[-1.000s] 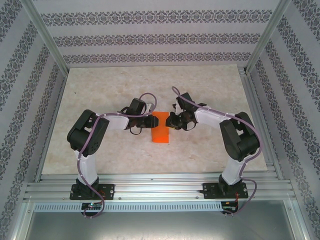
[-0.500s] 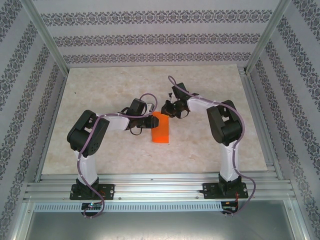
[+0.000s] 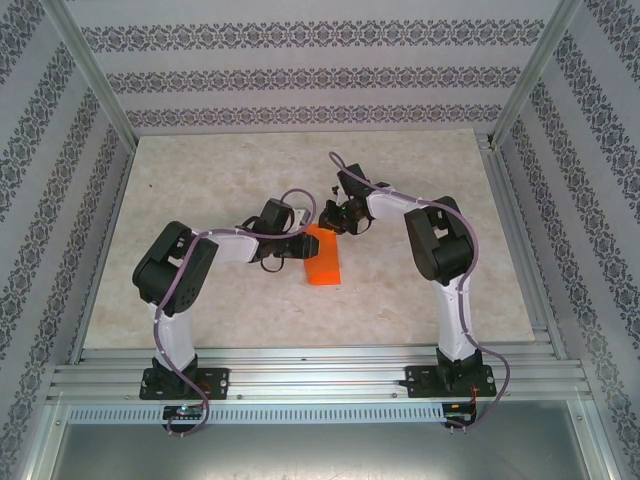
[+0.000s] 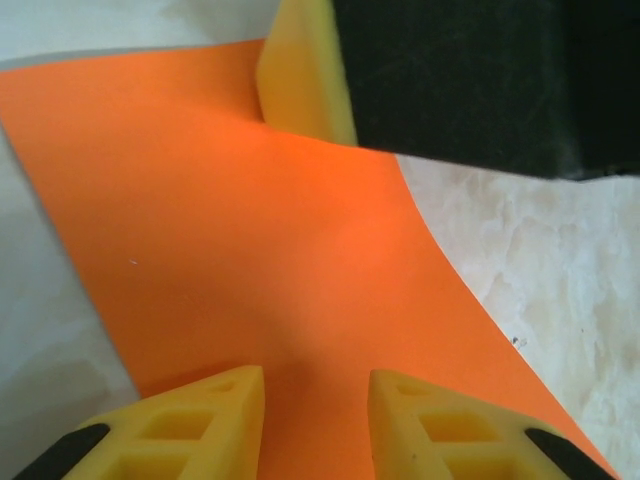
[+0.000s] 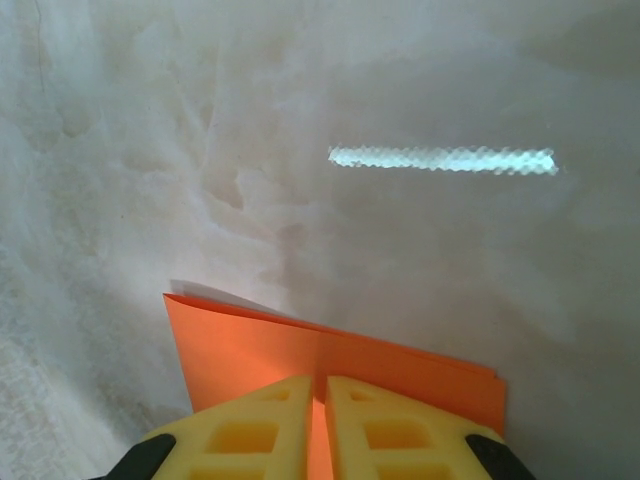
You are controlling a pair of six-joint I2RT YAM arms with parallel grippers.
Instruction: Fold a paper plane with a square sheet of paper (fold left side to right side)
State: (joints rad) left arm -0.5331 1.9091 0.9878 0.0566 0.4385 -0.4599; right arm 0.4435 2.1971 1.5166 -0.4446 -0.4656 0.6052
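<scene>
Paper [image 3: 322, 265] lies near the middle of the worktop [image 3: 200, 180], a little nearer the near edge than the far one. From above it reads as a narrow orange strip. Its long sides run from far to near, and the near end is skewed slightly toward the right edge.

The left gripper [image 3: 303, 243] reaches in from the left and meets the strip at its far left part. In the left wrist view its two yellow fingers [image 4: 200, 420] stand a modest way apart, with flat orange showing in the gap between them. The tips sit over the sheet and nothing is clamped between them. Whether they press on it I cannot tell.

The right gripper [image 3: 332, 224] comes in from the right and reaches the far end of the strip. In the right wrist view its fingers [image 5: 250, 430] are drawn almost together, leaving only a thin slit with orange showing in it. A faint crease runs from that slit to the paper's edge ahead, and beyond that edge the worktop is bare. The tips are on or just above the sheet, and I cannot tell whether any paper is pinched in the slit. The left corner of the sheet in that view throws a thin shadow on the worktop.

The left wrist view also shows one yellow finger of the right gripper [image 4: 300, 70] touching the paper's far edge, opposite the left gripper's tips.
</scene>
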